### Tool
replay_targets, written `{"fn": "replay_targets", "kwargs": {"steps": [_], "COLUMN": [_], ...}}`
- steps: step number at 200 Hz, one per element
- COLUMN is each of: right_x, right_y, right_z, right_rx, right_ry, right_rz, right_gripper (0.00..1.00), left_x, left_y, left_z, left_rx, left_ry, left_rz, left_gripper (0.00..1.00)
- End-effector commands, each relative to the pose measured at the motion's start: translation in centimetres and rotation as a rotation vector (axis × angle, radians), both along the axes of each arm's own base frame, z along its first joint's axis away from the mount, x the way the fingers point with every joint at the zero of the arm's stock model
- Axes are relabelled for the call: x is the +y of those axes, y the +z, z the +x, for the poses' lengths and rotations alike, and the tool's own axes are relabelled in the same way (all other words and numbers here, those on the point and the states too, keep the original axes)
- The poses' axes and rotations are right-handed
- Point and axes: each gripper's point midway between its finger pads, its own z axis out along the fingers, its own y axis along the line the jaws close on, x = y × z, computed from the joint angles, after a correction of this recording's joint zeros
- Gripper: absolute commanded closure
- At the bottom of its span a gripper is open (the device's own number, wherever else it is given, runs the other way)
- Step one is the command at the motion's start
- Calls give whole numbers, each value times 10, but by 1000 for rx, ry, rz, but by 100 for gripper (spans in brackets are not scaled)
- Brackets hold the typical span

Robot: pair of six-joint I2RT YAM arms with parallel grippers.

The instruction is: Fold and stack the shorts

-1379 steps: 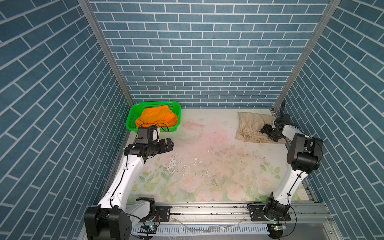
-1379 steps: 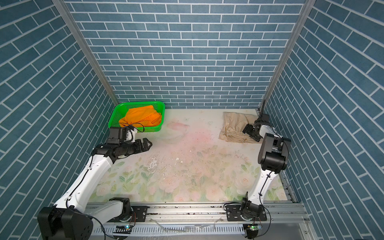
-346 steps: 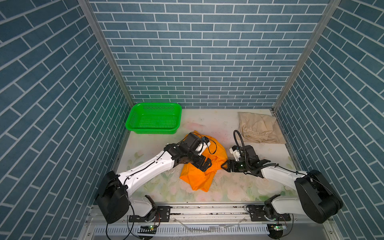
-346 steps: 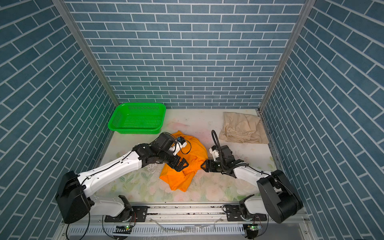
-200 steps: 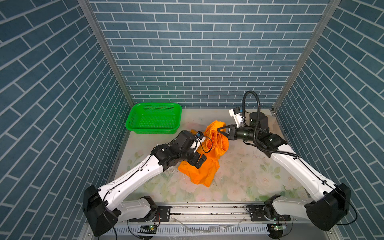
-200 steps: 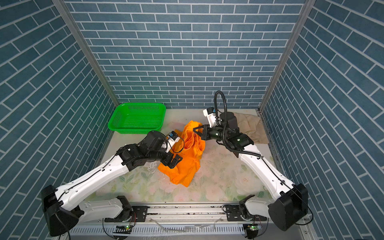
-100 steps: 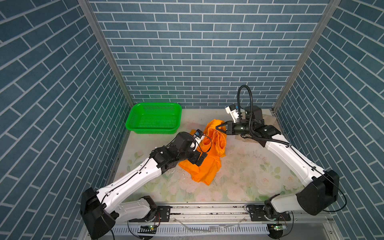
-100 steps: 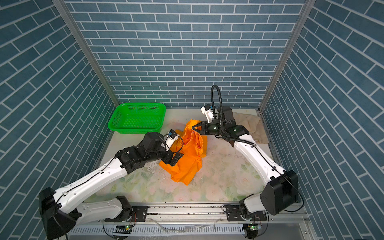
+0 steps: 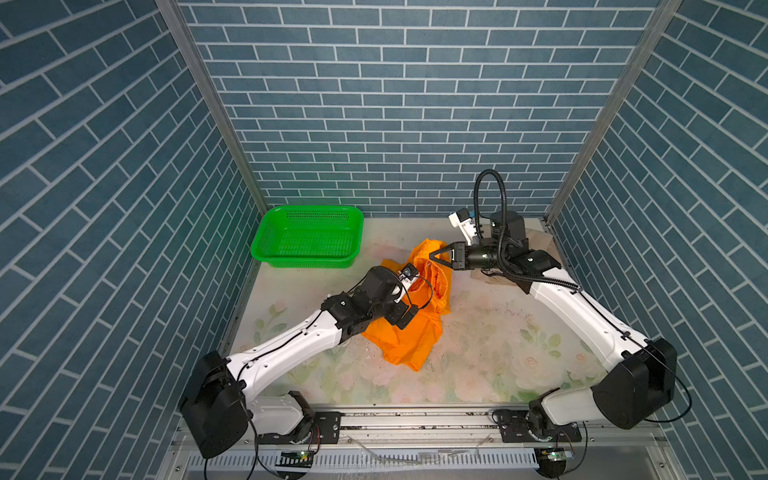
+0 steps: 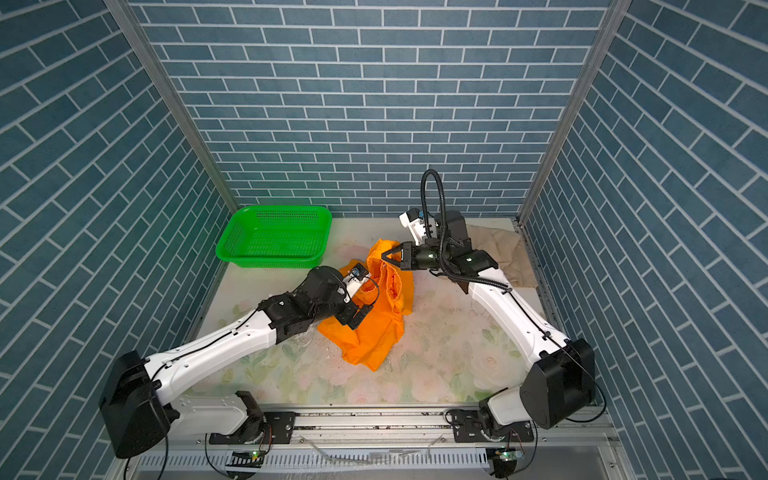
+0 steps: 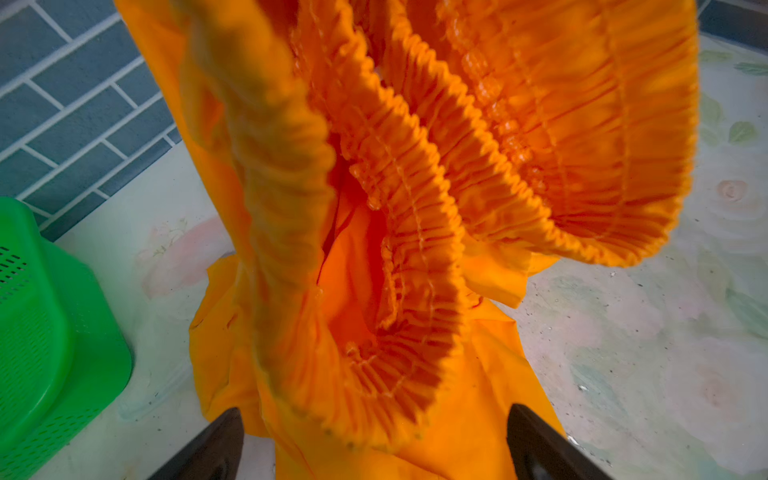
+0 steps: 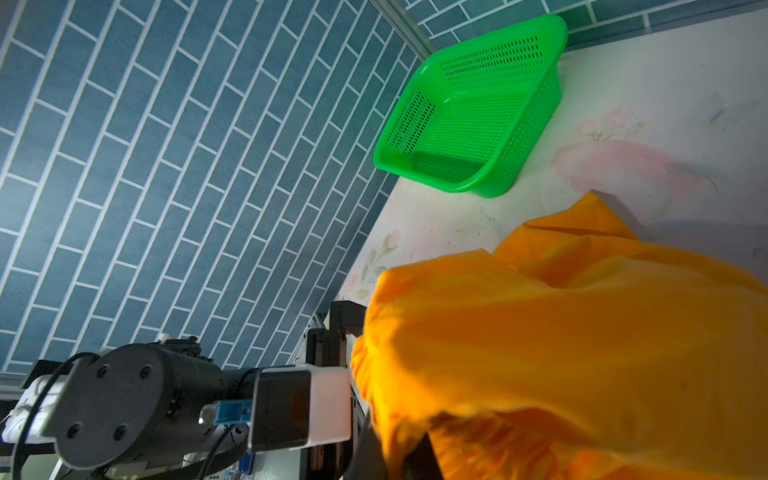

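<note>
Right fingers [image 9: 434, 254] clamp orange shorts [image 9: 409, 345] at raised waistband edge; left fingers [image 11: 536, 449] gape beside.

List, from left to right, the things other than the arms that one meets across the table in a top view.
green perforated basket → orange shorts → beige shorts

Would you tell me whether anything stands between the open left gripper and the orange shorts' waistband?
Nothing visible does. In the left wrist view the left gripper, jaws open, directly faces the gathered waistband of the orange shorts, held up by the right gripper; the green basket stands aside.
</note>
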Motion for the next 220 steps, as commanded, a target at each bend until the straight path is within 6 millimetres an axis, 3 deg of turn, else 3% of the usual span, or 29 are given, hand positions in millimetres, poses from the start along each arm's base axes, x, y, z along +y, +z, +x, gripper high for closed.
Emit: {"fn": "replay_targets", "kwargs": {"steps": [1, 21, 42, 58, 95, 104, 126, 149, 167, 194, 220], "right_x": [0, 0, 0, 0, -1, -1, -10, -40, -69, -96, -101], "right_y": [20, 17, 14, 11, 1, 0, -7, -21, -35, -54, -89], "right_z": [-6, -7, -6, -5, 0, 1, 9, 23, 30, 18, -14], "right_rx": [-44, -40, -34, -36, -23, -23, -33, -75, -140, -184, -209], "right_ry": [26, 27, 24, 21, 8, 5, -35, -143, -228, -288, -286], "right_rz": [59, 57, 54, 54, 38, 35, -13, -184, -386, -502, -499], "right_gripper": [100, 100, 100, 100, 100, 100, 99, 64, 46, 37, 33], "left_x": [-2, -3, -7, -9, -18, -18, -11, 4, 6, 0, -1], "left_y": [11, 16, 22, 23, 31, 33, 44, 59, 68, 73, 65], "left_z": [21, 28, 32, 34, 30, 29, 28, 28, 26, 28, 40], "left_rx": [-72, -77, -88, -85, -68, -66, -51, 44, 128, 213, 277], "left_ry": [20, 22, 7, -1, -42, -39, -24, 23, 40, 62, 111], "left_rz": [-9, -31, -40, -39, -86, -98, -118, -139, -133, -137, -86], "left_gripper": [0, 6, 32, 41, 83, 100, 100, 100, 100, 100, 100]}}
